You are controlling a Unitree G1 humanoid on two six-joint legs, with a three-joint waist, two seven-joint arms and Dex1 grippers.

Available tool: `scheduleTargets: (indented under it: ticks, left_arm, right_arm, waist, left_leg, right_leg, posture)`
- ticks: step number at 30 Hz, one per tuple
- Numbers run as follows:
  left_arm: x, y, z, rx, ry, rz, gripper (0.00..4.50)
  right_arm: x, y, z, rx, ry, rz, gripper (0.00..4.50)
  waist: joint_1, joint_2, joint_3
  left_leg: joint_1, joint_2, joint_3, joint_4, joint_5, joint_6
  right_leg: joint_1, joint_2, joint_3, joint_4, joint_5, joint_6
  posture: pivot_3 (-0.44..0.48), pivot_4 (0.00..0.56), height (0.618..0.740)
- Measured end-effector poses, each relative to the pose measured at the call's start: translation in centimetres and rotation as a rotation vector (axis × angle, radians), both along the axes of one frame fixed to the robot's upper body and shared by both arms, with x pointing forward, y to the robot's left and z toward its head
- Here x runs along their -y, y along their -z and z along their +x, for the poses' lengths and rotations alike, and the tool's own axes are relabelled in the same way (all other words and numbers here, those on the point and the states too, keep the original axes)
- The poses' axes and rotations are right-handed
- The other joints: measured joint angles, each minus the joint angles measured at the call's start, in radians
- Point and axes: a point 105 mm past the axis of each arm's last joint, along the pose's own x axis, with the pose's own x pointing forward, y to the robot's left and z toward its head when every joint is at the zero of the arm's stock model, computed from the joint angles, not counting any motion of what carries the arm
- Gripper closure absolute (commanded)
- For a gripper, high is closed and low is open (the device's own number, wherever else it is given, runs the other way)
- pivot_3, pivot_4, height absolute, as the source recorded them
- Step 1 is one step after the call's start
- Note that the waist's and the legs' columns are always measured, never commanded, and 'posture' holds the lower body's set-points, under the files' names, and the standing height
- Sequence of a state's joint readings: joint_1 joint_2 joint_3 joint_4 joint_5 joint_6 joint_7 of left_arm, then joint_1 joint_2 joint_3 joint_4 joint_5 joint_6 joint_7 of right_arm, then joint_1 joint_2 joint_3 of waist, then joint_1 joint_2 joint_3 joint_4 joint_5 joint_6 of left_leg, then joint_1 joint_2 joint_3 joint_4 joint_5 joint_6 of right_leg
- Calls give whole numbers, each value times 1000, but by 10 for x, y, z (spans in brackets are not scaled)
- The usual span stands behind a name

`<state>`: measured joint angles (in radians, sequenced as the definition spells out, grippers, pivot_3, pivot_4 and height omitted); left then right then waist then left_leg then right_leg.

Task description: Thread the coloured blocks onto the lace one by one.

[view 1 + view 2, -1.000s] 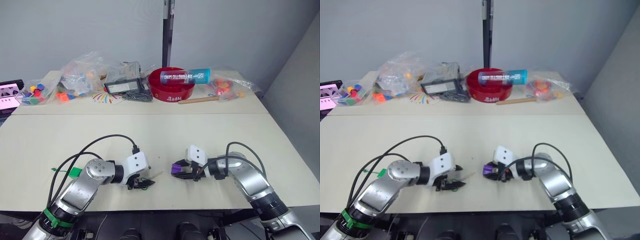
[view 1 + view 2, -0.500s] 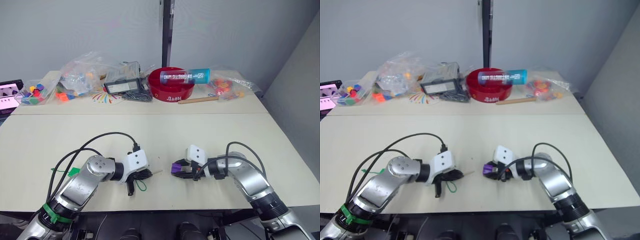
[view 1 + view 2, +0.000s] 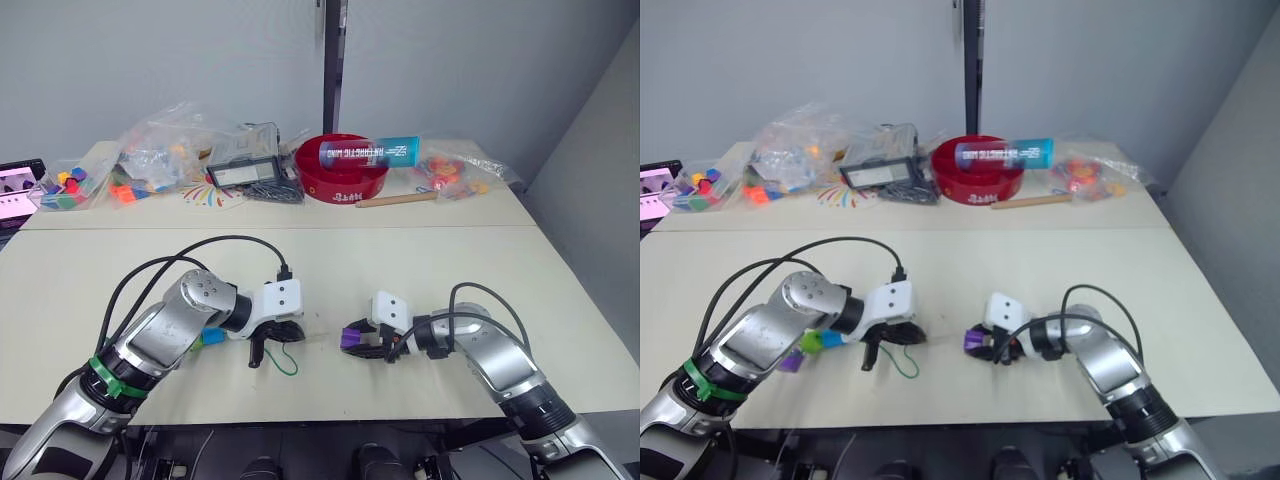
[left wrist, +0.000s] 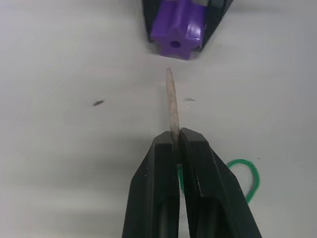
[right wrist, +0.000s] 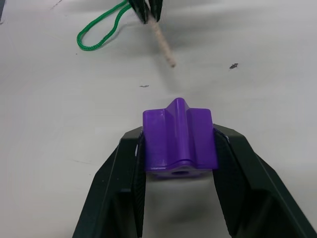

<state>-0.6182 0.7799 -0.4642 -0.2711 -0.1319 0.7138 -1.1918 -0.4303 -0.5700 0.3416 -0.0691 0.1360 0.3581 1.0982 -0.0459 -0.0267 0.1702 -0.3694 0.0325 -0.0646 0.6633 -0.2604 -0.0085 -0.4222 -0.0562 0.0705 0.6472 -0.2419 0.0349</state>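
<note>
- Nearest us on the table (image 3: 420, 260), our left gripper (image 4: 174, 145) has its two black fingers pressed together on the lace (image 4: 172, 101), just behind its pale stiff tip.
- In the left wrist view the tip sticks straight out from between the fingers. A green loop of the lace lies on the table beside them, and in the left eye view it trails toward 6 o'clock from the gripper.
- Our right gripper (image 5: 179, 148) pinches a purple block (image 5: 180, 140) between its fingers, one on each side, low over the table at our 1 o'clock.
- The key relation: the block lies straight ahead of the tip, along the tip's own long axis, near but apart, with bare table between. Seen from the head, the block is at 3 o'clock from the left gripper.
- The block's hole (image 4: 174, 44) faces the tip. The tip's point aims slightly to one side of the hole, so we judge a small sideways correction is needed before pushing in.
- The left gripper carries the lace, so we judge it makes the closing move while the right also moves the block toward the tip.
- More blocks, green (image 3: 812, 341), blue (image 3: 830, 338) and purple (image 3: 790, 361), lie at our 10 o'clock beside the left forearm, apparently already threaded.
- Far off, at 12 o'clock, a red bowl (image 3: 345, 180) and bags of toys (image 3: 160, 150) sit along the back edge.
</note>
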Motion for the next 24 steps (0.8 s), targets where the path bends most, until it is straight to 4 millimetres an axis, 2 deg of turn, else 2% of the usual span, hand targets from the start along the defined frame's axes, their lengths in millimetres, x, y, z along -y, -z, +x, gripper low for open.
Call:
scheduleTargets:
  ticks: [13,24]
  left_arm:
    - [10,1,3,31,31,99,4439]
    - [12,6,0,28,63,130,4439]
  right_arm:
    - [-9,1,-11,-15,-69,-23,3123]
    - [-16,1,-10,-13,-91,-28,3123]
  waist:
    - [0,0,0]
    - [0,0,0]
  left_leg:
    - [0,0,0,0,0,0]
    - [0,0,0,0,0,0]
  right_leg:
    - [0,0,0,0,0,0]
    - [0,0,0,0,0,0]
  posture:
    - [0,150,731]
    - [0,150,731]
